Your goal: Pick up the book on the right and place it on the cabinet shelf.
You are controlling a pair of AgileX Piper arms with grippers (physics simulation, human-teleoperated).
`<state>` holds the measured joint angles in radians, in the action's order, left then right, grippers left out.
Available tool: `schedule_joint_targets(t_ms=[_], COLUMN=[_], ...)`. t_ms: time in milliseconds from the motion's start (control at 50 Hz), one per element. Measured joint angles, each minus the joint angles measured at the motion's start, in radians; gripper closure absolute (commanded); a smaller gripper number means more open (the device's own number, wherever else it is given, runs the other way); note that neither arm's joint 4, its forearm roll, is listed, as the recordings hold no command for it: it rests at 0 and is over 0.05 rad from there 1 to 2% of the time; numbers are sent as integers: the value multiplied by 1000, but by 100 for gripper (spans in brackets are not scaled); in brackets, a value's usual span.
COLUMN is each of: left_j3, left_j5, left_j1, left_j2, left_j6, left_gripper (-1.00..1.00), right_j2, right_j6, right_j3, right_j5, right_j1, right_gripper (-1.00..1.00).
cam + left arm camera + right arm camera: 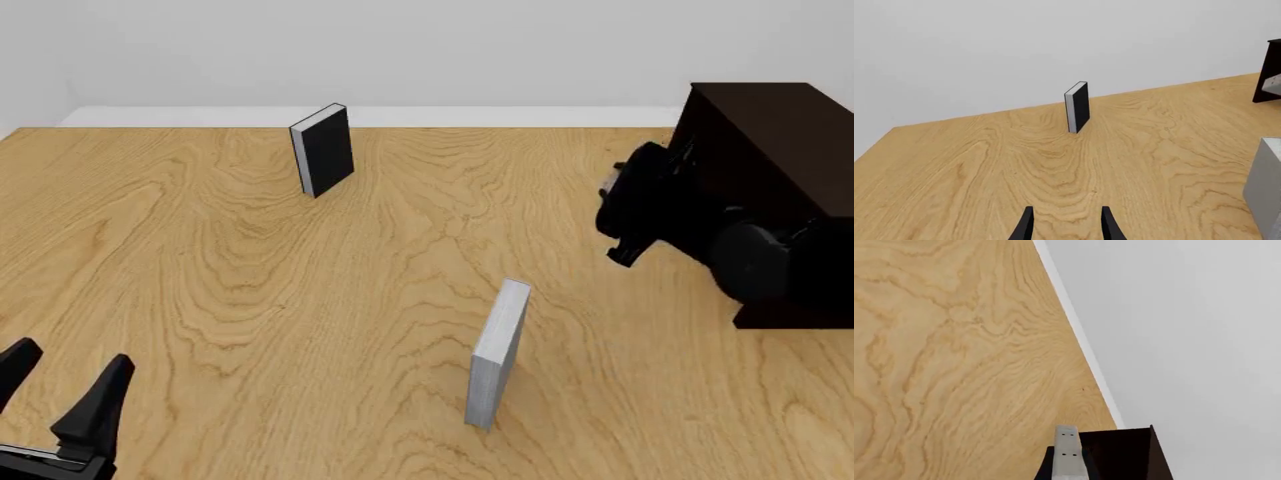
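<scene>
We find the book (1067, 452) only as a light-grey sliver at about 2 o'clock on the surface (267, 300). It is up off the wood and sits right at the tip of the right gripper (618, 200). In the right wrist view it stands as a narrow grey slab in the gripper's gap, with a dark finger against one flank, so we read the gripper as clamped on the book. The other flank merges with the dark wood behind. Book and gripper are against the left side of the dark cabinet (774, 130), where the right arm hides the cabinet shelf in the front view. Another grey book (497, 352) stands upright near 5 o'clock, well apart from the right gripper. A black book (324, 148) with white pages stands upright toward 11 o'clock. The left gripper (74, 357) hovers at 7 o'clock with its fingers spread and nothing between them.
</scene>
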<state>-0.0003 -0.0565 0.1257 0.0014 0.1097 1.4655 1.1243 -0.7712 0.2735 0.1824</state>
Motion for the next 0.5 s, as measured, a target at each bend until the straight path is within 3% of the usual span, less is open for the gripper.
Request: schedule_joint_targets(t_ms=[500], left_j3=[0], left_j5=[4], left_j1=[-1], left_j2=[0], left_j6=[-2], left_gripper=[-100], right_j2=[165], right_j6=[215], right_j3=[60], right_j5=[336], right_j1=[-49], right_gripper=[100])
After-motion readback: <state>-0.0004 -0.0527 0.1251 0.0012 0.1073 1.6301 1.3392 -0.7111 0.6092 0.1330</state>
